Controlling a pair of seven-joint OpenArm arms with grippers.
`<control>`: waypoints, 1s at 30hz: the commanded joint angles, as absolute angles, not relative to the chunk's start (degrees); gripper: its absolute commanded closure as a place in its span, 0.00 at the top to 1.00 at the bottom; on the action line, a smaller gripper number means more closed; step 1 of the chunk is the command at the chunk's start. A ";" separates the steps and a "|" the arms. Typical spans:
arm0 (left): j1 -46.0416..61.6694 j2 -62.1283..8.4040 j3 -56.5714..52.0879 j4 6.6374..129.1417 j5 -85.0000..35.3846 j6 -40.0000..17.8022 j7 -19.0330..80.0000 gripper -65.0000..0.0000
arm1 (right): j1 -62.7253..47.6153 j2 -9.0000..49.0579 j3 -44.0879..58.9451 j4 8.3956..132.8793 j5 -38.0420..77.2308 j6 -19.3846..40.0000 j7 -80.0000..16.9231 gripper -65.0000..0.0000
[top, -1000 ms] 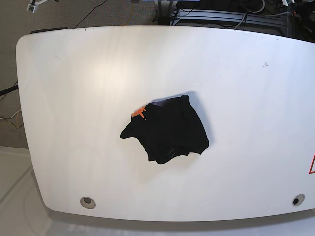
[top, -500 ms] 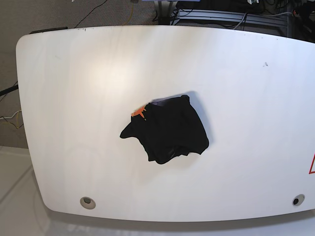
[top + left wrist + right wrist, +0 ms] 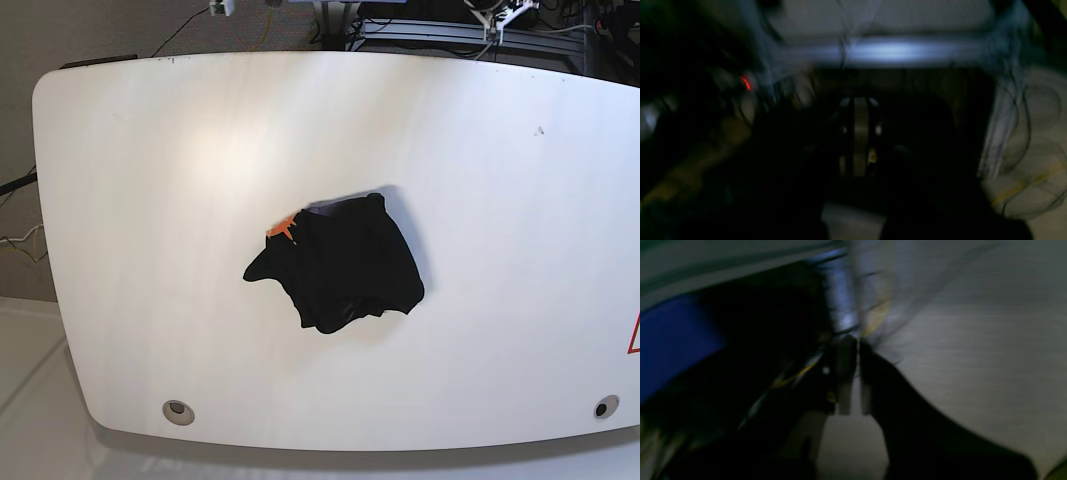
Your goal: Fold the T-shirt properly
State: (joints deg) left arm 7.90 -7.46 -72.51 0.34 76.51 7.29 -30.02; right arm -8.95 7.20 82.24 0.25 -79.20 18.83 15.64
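Note:
The black T-shirt (image 3: 345, 265) lies crumpled in a small heap at the middle of the white table (image 3: 150, 150), with its orange tag (image 3: 283, 228) at the upper left of the heap. Neither gripper touches it. Both wrist views are dark and motion-blurred, and the shirt does not show in them. My left gripper (image 3: 858, 143) looks shut and empty, fingers together. My right gripper (image 3: 853, 373) looks shut and empty, with only a thin slit between the fingers. In the base view only small white arm parts show at the far edge, at the left (image 3: 222, 8) and at the right (image 3: 497, 18).
The table has a round hole near the front left (image 3: 179, 410) and another near the front right (image 3: 604, 407). A red triangle mark (image 3: 634, 335) sits at the right edge. Cables and a metal frame (image 3: 430, 30) lie behind the far edge.
The white arm parts at the far edge have moved inward toward the middle of the frame. The T-shirt has not moved.

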 commanded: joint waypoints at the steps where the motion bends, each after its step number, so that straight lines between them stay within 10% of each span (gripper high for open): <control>1: 7.96 -5.05 -72.40 0.00 78.02 8.04 -27.65 0.01 | -7.34 6.81 82.33 0.48 -81.71 16.48 13.05 0.09; 30: 4.97 -1.98 -72.48 0.00 79.16 8.66 -24.13 0.09 | -4.09 4.53 82.15 0.31 -85.00 11.91 10.24 0.09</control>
State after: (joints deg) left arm 4.86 -1.63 -72.38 -0.01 79.05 8.34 -23.59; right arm -3.77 4.14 82.21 0.25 -84.93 11.79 10.09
